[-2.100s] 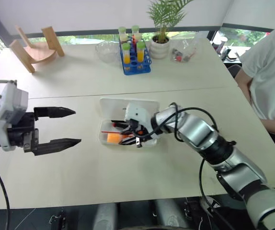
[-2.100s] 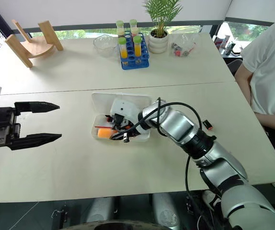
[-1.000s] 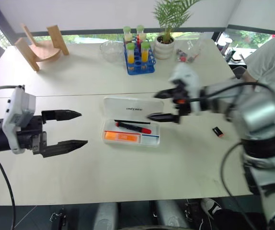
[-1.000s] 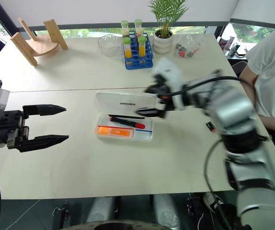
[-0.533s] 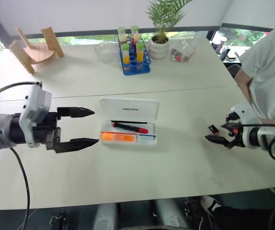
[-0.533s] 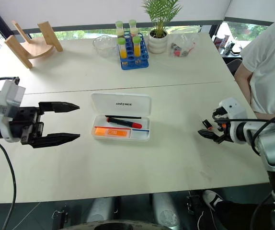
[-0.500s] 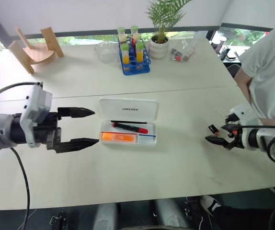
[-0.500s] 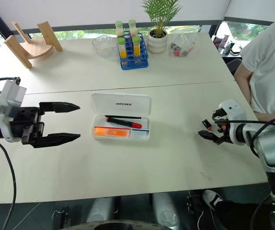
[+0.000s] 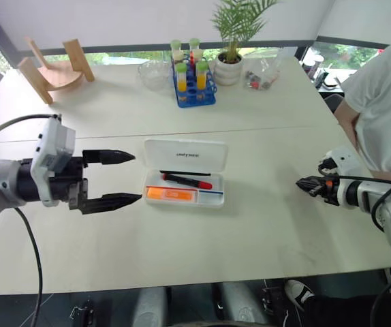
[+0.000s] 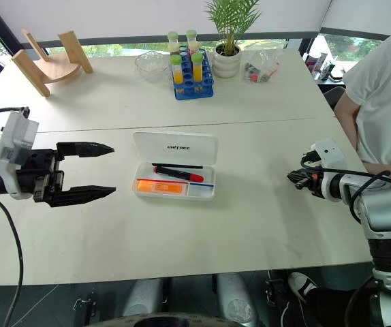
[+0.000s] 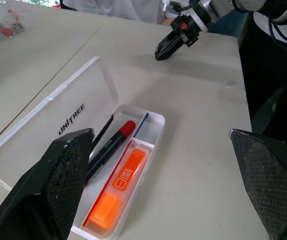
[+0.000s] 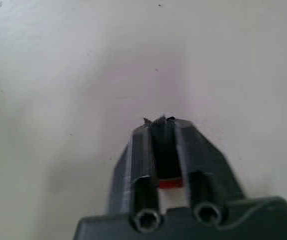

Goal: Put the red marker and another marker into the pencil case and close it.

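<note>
The pencil case (image 9: 185, 174) lies open on the table (image 9: 263, 231), the red marker (image 9: 186, 180) and orange highlighter (image 9: 170, 195) inside it. The left claw (image 9: 122, 178) hangs wide just beside the case. The right claw (image 10: 295, 178), well apart from the case, is pinched on a small black-and-red piece (image 12: 166, 160).

Bare table (image 10: 250, 204) surrounds the open pencil case (image 10: 175, 169).

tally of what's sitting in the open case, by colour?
Red-capped: 1, the red marker
Orange: 1, the orange highlighter
Black: 1, a thin black pen along the hinge side
Red-and-blue: 1, a thin pencil beside the highlighter
Total: 4 loose items in the pencil case, lid open.
</note>
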